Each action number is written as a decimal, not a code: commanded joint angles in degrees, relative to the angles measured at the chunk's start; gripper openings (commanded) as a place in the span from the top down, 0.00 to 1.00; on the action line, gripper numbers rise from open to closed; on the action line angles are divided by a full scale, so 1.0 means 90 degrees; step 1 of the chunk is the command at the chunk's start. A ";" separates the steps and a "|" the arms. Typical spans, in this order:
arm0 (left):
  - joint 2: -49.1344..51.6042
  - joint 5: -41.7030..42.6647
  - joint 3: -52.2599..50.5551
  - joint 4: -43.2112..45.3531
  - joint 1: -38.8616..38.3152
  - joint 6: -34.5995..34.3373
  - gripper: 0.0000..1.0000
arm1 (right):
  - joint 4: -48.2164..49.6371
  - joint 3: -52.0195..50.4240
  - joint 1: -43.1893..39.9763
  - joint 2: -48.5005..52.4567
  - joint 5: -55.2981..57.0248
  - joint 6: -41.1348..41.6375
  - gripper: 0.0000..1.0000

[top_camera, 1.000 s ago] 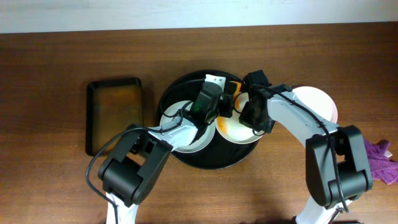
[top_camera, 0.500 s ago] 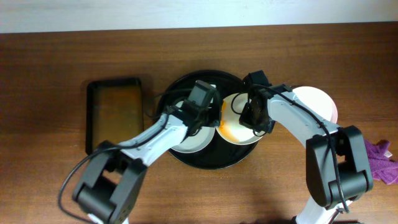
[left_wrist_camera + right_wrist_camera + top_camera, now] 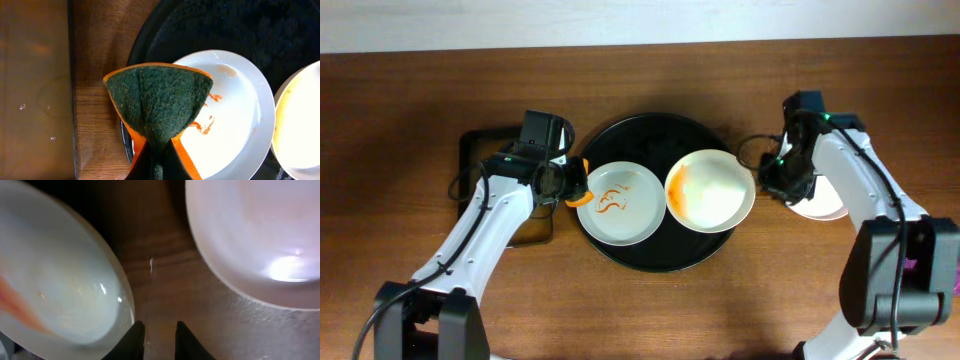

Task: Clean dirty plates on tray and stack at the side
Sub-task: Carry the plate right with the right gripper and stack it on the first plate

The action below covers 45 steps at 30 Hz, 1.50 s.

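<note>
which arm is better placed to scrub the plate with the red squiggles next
Left. The left fingers grip the sponge right at the rim of the squiggle plate. The right fingers are empty, over the table between the other tray plate and the side plate.

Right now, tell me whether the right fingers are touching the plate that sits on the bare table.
Apart. The right wrist view shows a strip of bare table between the right fingers and the rim of the plate.
</note>
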 commanded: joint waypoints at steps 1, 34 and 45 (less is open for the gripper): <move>-0.0202 -0.0002 -0.0005 0.0015 0.0000 0.0126 1.00 | 0.0330 -0.0478 0.0034 0.0049 -0.0814 -0.0265 0.66; -0.0202 0.0000 -0.0005 0.0036 0.0000 0.0126 1.00 | -0.0180 0.0833 0.3823 -0.0753 0.7941 -0.0209 0.96; -0.0202 0.0000 -0.0005 0.0036 0.0000 0.0126 1.00 | -0.0131 0.0835 0.3575 -0.0753 0.7116 0.0474 0.96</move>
